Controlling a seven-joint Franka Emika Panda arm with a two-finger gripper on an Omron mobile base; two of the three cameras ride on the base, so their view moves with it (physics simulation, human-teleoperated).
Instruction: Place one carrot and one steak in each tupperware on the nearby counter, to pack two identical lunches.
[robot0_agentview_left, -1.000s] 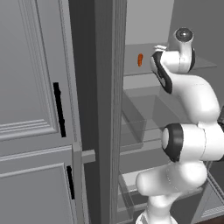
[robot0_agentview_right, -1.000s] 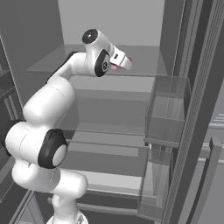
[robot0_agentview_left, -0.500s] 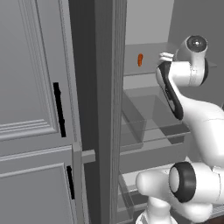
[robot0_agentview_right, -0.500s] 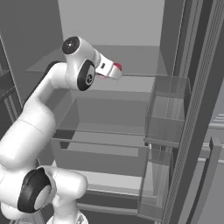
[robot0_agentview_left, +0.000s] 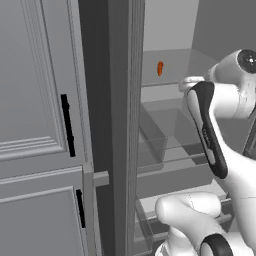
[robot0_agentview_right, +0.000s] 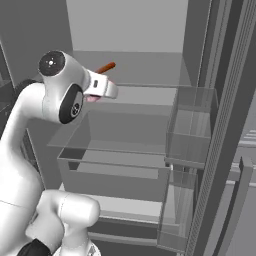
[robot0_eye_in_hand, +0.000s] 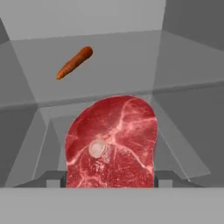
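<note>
Both base views flank the carrot (robot0_agentview_left: 160, 68); hand view looks close

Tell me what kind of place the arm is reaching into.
Most likely an open refrigerator in a kitchen: grey glass-like shelves, clear door bins on the right, and a carrot stored inside, with a steak held in the gripper. Panelled cabinet doors stand beside it.

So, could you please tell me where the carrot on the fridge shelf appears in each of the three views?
Left base view: the carrot is upper centre-right, at the back of the top shelf, left of the arm.
Right base view: the carrot is upper left of centre, just above the gripper.
Hand view: the carrot is upper left, beyond the steak.
Shared landmark: the glass top shelf it lies on.
</note>
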